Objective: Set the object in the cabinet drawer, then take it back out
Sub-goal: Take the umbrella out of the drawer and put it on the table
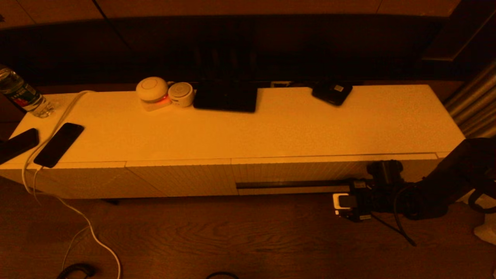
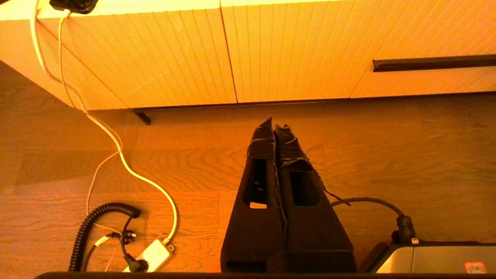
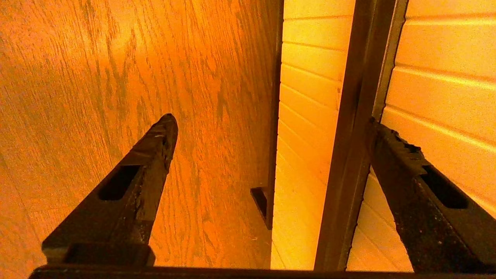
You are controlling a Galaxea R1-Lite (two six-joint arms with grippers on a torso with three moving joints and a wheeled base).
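Note:
The cabinet drawer (image 1: pixel 302 172) is the right-hand ribbed white front, and it sits flush with the low cabinet. Its long dark handle slot (image 1: pixel 290 185) runs along its lower part and also shows in both wrist views, as handle slot (image 3: pixel 354 116) and handle slot (image 2: pixel 434 63). My right gripper (image 1: pixel 354 192) is low at the slot's right end, open and holding nothing. In the right wrist view the right gripper (image 3: pixel 271 120) has one finger (image 3: pixel 403 162) lying on the drawer front with its tip at the slot's edge. The other finger (image 3: pixel 147 155) is over the floor. My left gripper (image 2: pixel 275 124) is shut and empty above the floor, facing the slotless panels.
On the cabinet top lie two dark phones (image 1: pixel 58 144), a water bottle (image 1: pixel 19 93), two white round devices (image 1: pixel 152 90), a flat black slab (image 1: pixel 225 97) and a small black box (image 1: pixel 332 92). A white cable (image 1: pixel 58 186) hangs to a floor power strip (image 2: pixel 153 255) beside a coiled cord (image 2: pixel 93 228).

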